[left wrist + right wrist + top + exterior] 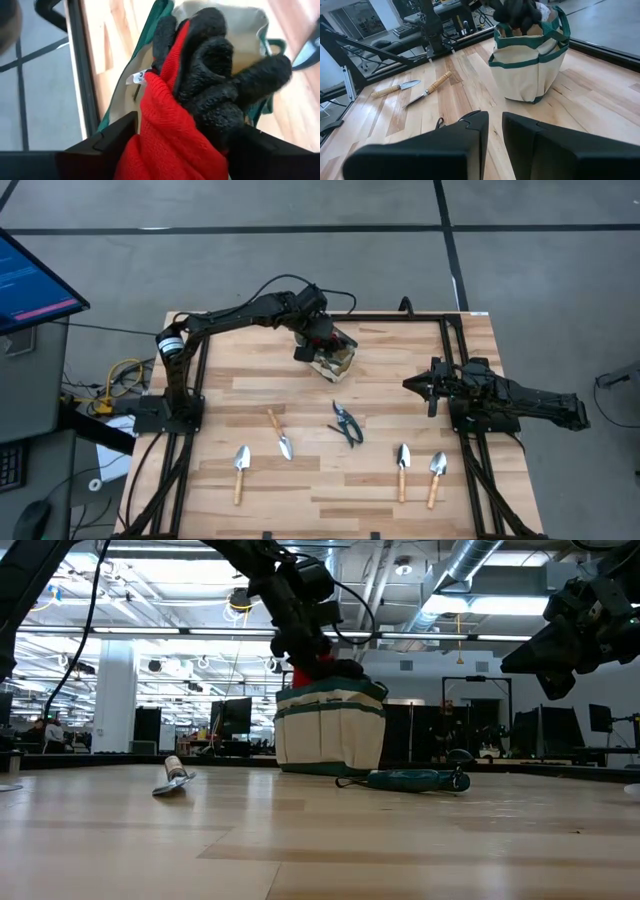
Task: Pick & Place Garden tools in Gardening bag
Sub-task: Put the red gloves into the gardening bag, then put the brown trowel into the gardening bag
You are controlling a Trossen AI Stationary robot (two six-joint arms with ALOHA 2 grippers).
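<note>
The beige gardening bag with green trim [338, 362] stands upright on its base at the table's far middle; it also shows in the low view [330, 730] and the right wrist view [527, 60]. My left gripper [318, 338] is right above the bag's mouth, shut on the red-and-black glove [200, 90]. Three wooden-handled trowels [279, 434] [240, 470] [402, 468] and a fourth [436, 476] lie flat nearer the front. The pruning shears [347, 423] lie flat at mid-table. My right gripper [415, 385] hovers shut and empty at the right. My left gripper pinches the glove's red knit part [160, 140] between its two fingers [110, 137], coming from above and pointing down. The glove hangs below the fingers, crumpled. Its black finger end [225, 75] is at the bag's open mouth [250, 30].
The dark frame rails [455, 350] run along the table's far and side edges. A monitor [30, 280] stands off the table at the left. Bare wood lies between the bag and the tools [300, 395].
</note>
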